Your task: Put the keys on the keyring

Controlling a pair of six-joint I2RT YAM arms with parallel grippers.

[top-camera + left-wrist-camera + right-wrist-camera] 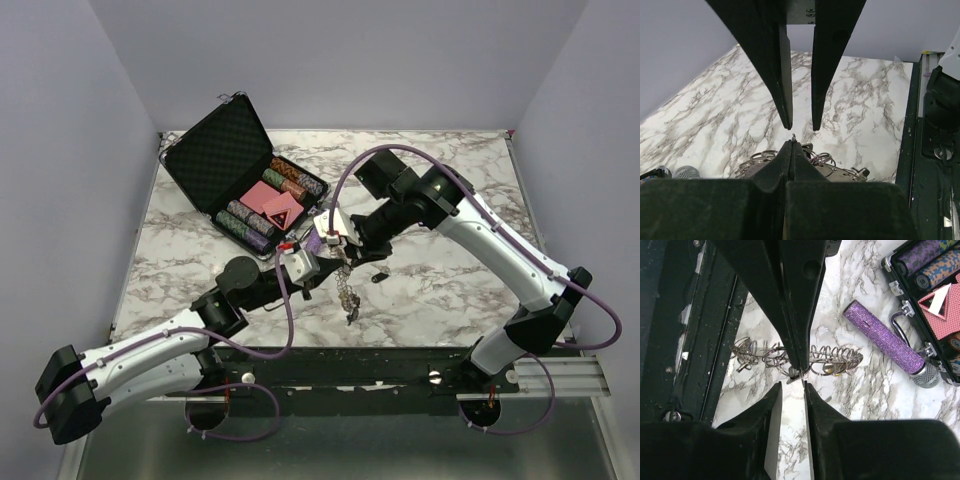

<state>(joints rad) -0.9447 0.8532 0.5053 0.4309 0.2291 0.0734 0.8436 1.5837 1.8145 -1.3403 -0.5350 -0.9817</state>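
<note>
The keyring [832,360] is a silver ring strung with many linked, coiled rings. In the top view the bunch [350,295] trails from the grippers toward the near edge of the table. My left gripper [791,142] is shut, and a thin sliver of the ring's metal shows at its tips. In the top view the left gripper [320,263] sits just left of the right one. My right gripper [792,386] is open and faces the left gripper tip to tip, with the ring wire at its right fingertip [807,386]. A loose black-headed key [380,277] lies on the marble.
An open black case [225,150] with poker chips and red cards stands at the back left. A purple glittery tube [880,335] with a grey mesh head lies beside the case. A black rail [400,360] runs along the table's near edge.
</note>
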